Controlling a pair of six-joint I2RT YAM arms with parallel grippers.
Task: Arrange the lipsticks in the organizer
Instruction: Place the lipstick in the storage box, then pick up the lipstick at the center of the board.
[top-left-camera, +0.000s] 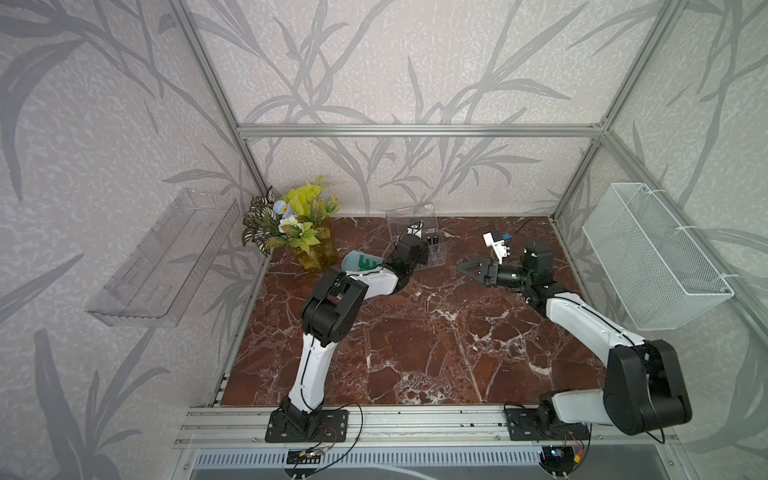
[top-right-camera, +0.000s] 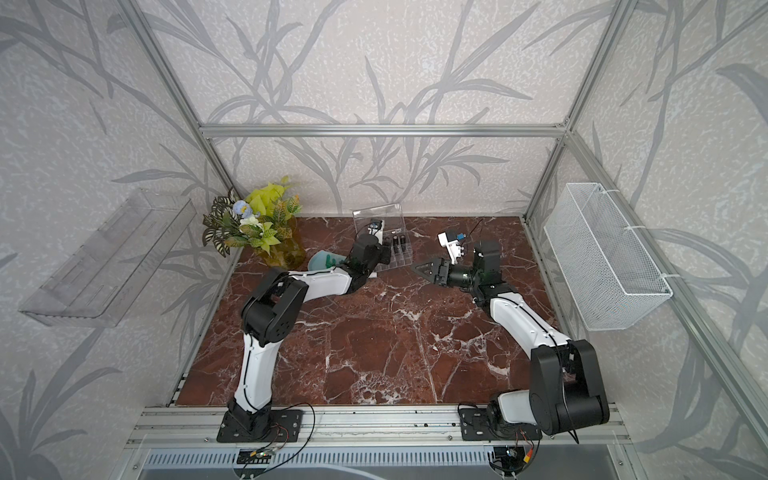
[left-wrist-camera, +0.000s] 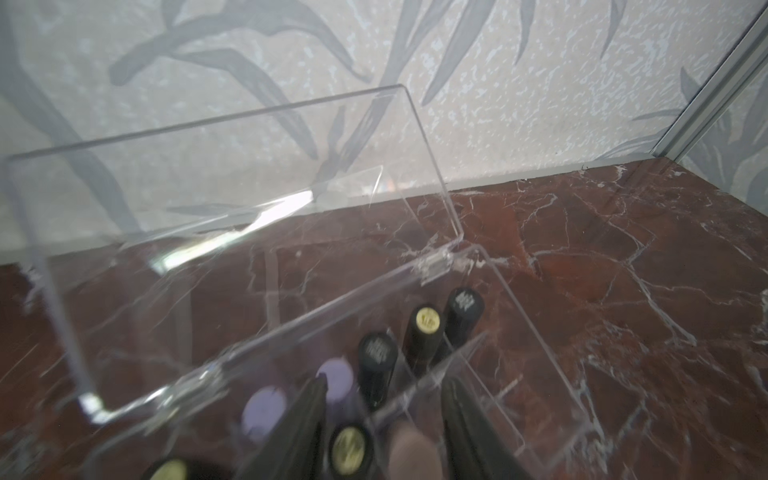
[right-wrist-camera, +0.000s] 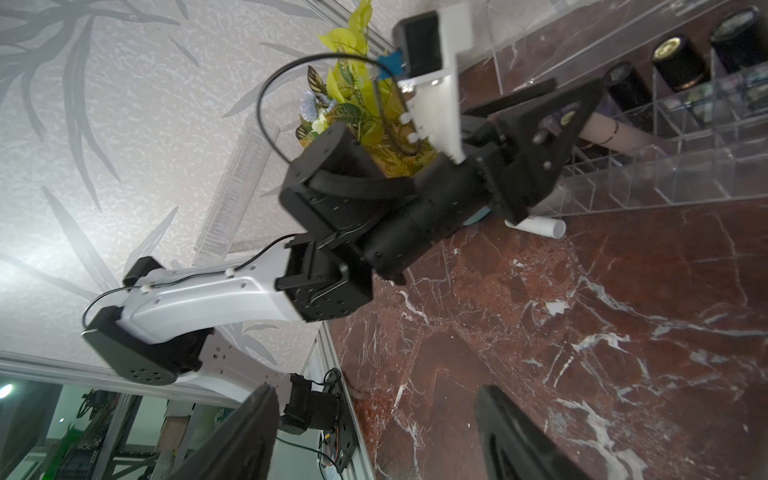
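Marble worktop (top-left-camera: 415, 332): we're seeing left pincer (left-wrist-camera: 386, 381) gaping around a leaning beige lipstick (left-wrist-camera: 411, 453), probably seating it in the organizer (top-left-camera: 438, 255) at 12 o'clock; right pincer (right-wrist-camera: 376, 392) hovering apart, giving room.

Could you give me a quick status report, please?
Left gripper open over the organizer, beige lipstick between its jaws. Right gripper open, empty. One white lipstick lying on the table outside.

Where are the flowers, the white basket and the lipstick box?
flowers (top-left-camera: 301, 199): a top view, yellow leaves.
white basket (top-left-camera: 648, 266): a top view, mesh side.
lipstick box (left-wrist-camera: 232, 216): left wrist view, open lid.
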